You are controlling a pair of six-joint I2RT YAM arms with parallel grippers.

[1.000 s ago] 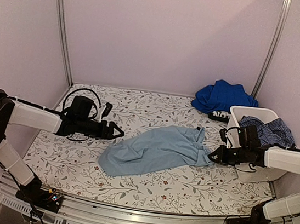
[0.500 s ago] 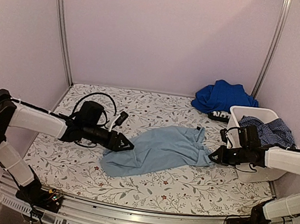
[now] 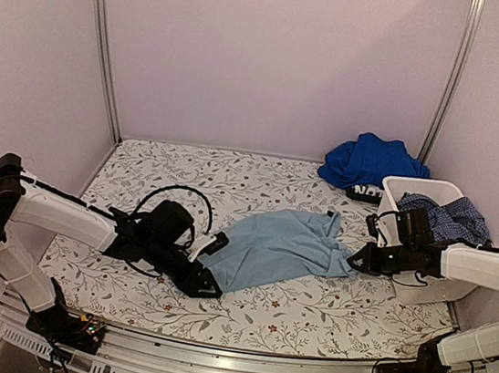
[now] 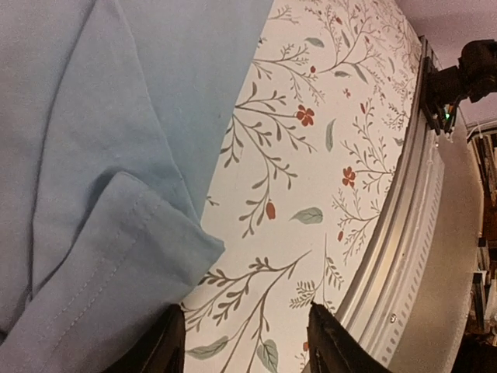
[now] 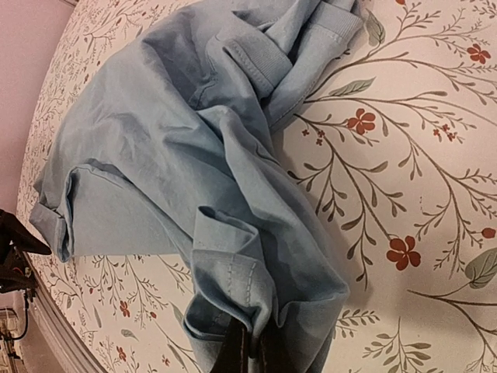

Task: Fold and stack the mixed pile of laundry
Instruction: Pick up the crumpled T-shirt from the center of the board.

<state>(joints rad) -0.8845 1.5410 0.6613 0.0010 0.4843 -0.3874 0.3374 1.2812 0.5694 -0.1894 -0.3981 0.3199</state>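
The large pale blue garment (image 3: 283,244) (image 4: 116,116) (image 5: 171,140) lies spread across the middle of the flowered table cover (image 3: 232,175). My left gripper (image 3: 203,282) (image 4: 248,351) is low at the garment's near-left corner. Its jaws are open with only table cover between them, and a hemmed corner lies beside one finger (image 4: 165,346). My right gripper (image 3: 357,256) (image 5: 252,351) is shut on a bunched hem at the garment's right end. A royal blue garment (image 3: 370,161) is heaped at the back right. A dark blue check garment (image 3: 452,218) hangs out of the white tub (image 3: 415,184).
The tub stands at the right edge, just behind my right arm. A small black and white item (image 3: 365,194) lies between the tub and the royal blue heap. The metal rail (image 3: 254,357) (image 4: 419,233) runs along the near edge, close to my left gripper.
My left gripper has moved right and toward the near edge, down to the pale blue garment's near-left corner, and its jaws have stayed open. The right arm has not moved.
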